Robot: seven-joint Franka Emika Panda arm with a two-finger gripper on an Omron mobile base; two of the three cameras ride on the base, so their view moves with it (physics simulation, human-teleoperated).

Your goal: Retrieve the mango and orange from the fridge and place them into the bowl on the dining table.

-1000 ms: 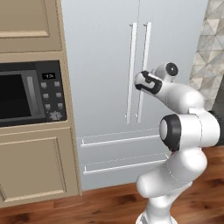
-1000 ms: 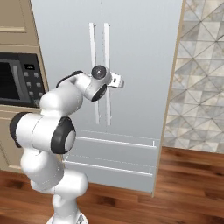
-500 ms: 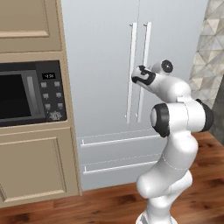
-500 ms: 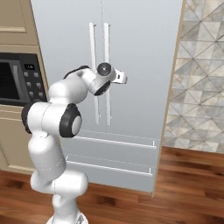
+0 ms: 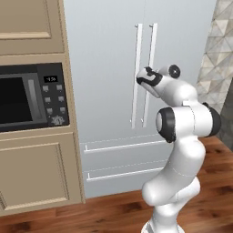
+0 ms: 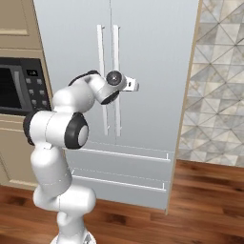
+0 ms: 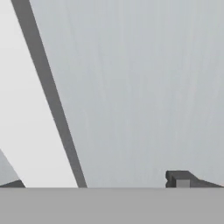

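Ahead of base: fridge [image 5: 109, 68], tall, pale grey, both doors shut — two drawers below.
Left base view: microwave [image 5: 32, 96] with black front, set in beige cabinets [image 5: 41, 177] left of the fridge.
Right base view: patterned grey tile wall [image 6: 219, 81] to the fridge's right; wood floor [image 6: 209, 200].
Handles: two long vertical bars [image 6: 116, 81] side by side at the door seam.
Claw [image 5: 142, 76]: at the handles, mid-height — jaws wide, holding nothing.
Hand view: one pale bar [image 7: 30, 113] slants across grey door.
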